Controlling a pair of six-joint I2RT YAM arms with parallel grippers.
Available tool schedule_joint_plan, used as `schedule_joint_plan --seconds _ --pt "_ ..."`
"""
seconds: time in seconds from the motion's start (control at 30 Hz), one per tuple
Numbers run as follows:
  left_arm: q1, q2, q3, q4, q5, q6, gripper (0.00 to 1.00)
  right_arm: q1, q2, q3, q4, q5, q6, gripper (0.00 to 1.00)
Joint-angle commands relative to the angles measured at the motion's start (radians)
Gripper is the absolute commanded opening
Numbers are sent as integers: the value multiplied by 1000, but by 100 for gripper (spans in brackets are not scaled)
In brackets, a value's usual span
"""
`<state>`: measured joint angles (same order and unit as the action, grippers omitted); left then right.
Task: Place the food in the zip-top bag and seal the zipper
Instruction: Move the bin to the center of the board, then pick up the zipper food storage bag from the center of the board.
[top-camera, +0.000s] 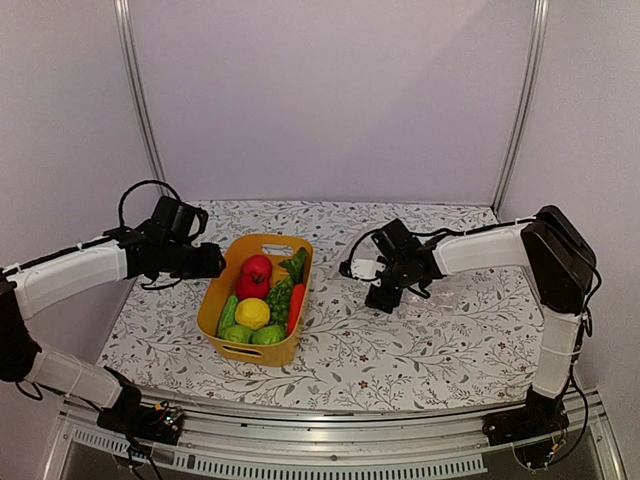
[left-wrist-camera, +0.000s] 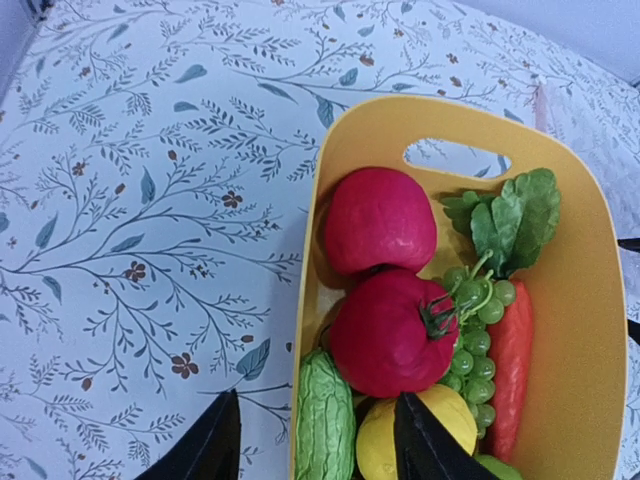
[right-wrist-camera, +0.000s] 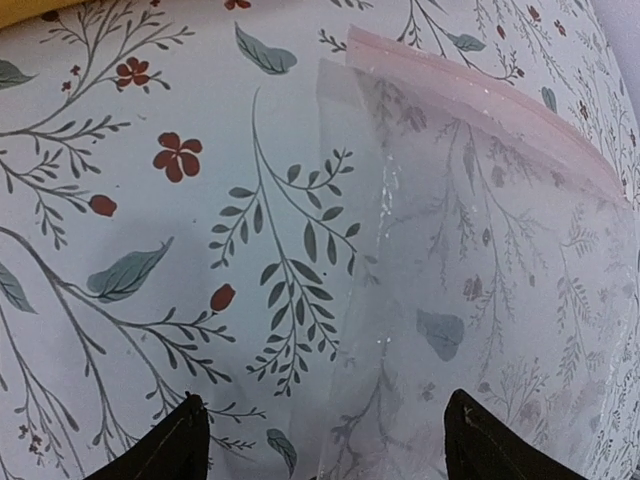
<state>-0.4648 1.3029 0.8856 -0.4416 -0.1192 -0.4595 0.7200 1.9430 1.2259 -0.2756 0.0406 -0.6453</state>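
Note:
The food lies in a yellow basket (top-camera: 228, 283): two red fruits (left-wrist-camera: 385, 330), green grapes (left-wrist-camera: 475, 330), an orange carrot (left-wrist-camera: 512, 360), a yellow lemon (left-wrist-camera: 375, 445) and a green cucumber (left-wrist-camera: 325, 420). My left gripper (left-wrist-camera: 312, 448) is open and empty, with one finger outside the basket's left wall (left-wrist-camera: 305, 330) and the other over the lemon. The clear zip-top bag (right-wrist-camera: 490, 300) lies flat on the table, its pinkish zipper (right-wrist-camera: 480, 95) along the left edge. My right gripper (right-wrist-camera: 325, 445) is open and empty, low over the bag's front edge.
The table carries a floral cloth (top-camera: 440, 330). The basket's handle slot (left-wrist-camera: 455, 158) faces the back. The right arm (top-camera: 480, 248) reaches in from the right and the left arm (top-camera: 80, 275) from the left. Grey walls close in the back and sides.

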Motion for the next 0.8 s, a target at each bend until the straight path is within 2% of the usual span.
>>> schedule_joint_plan --seconds 0.0,0.1,0.27,0.33,0.4,0.57,0.77 --pt "-10 -73 49 -8 -48 18 53 2 44 18 98 187 12 76" --pt "-11 -99 63 10 -24 69 53 1 64 9 133 240 -1 62" --pt "-18 -129 95 43 -1 168 53 -14 62 1 156 268 -8 23" --pt "-31 -143 112 62 13 227 53 -28 4 3 119 240 -13 10" --pt "-56 -159 134 81 25 316 53 -47 -89 10 39 150 -26 0" --pt "-166 -182 176 130 47 551 54 -86 -363 -7 -184 -152 -115 0" --pt "-316 -125 209 182 1 777 57 -93 -640 -19 -436 -304 -275 0"
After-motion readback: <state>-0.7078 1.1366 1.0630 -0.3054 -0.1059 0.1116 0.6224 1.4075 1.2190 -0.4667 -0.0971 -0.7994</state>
